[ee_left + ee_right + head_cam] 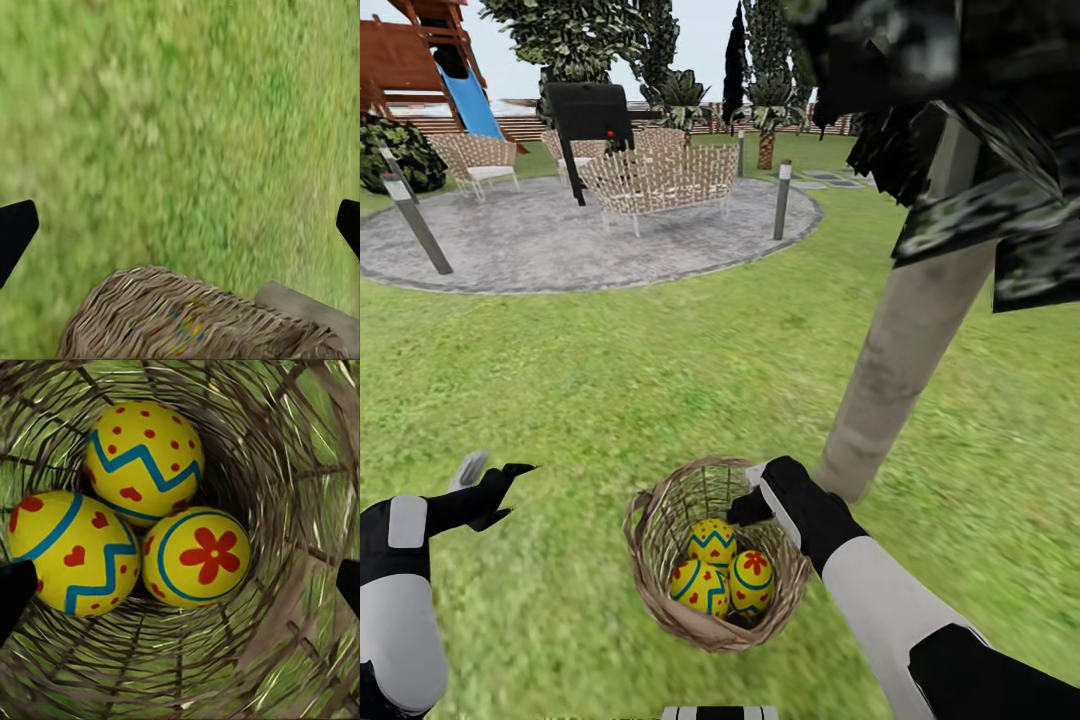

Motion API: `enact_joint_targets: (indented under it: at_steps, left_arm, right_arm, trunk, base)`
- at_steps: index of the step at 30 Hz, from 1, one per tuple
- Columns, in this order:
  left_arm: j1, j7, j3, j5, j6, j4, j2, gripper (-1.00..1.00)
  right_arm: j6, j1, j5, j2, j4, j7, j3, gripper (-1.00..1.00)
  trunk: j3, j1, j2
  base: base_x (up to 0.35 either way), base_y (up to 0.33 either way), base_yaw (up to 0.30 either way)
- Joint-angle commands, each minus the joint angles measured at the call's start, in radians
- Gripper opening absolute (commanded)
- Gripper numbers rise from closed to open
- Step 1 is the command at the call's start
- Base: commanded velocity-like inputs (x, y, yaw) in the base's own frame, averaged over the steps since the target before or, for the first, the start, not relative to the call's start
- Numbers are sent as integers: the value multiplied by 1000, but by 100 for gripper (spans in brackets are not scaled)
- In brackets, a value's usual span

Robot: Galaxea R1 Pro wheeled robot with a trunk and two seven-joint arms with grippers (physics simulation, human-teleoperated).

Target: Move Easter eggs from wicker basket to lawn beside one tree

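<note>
Two grippers in head view. Right gripper point(760, 492) sits at the far rim of the basket point(660, 560), jaws spread wide, gripping nothing; in its wrist view both fingertips point(15, 592) flank the basket interior. All three eggs point(142, 461) lie touching in the basket bottom: zigzag one, flower one point(196, 556), heart one point(71, 551). Left gripper point(495, 482) hangs to the left, well apart, jaws open, over lawn point(660, 380). Tree point(900, 350) trunk stands just right of and beyond the basket. Patio point(560, 245) far left.

Garden: lawn point(660, 370), patio point(560, 245), slide point(470, 100).
</note>
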Motion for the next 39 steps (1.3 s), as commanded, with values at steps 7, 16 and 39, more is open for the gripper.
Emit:
enact_joint_targets:
  at_steps: [7, 16, 39]
  left_arm:
    - [-1, -8, 5, -8, 5, -1, 1, 100]
    - [-1, -8, 5, -8, 6, -1, 2, 100]
    - [-1, -8, 4, -8, 7, -1, 4, 100]
  right_arm:
    - [4, 0, -7, 0, 3, -4, 2, 100]
    - [5, 0, -1, 0, 11, -6, 3, 100]
    - [6, -7, 21, -170, -43, 278, 240, 100]
  trunk:
    - [-1, 0, 0]
    - [-6, 0, 0]
    - [-21, 0, 0]
  base:
    - [0, 0, 283]
    - [0, 0, 276]
    - [0, 0, 164]
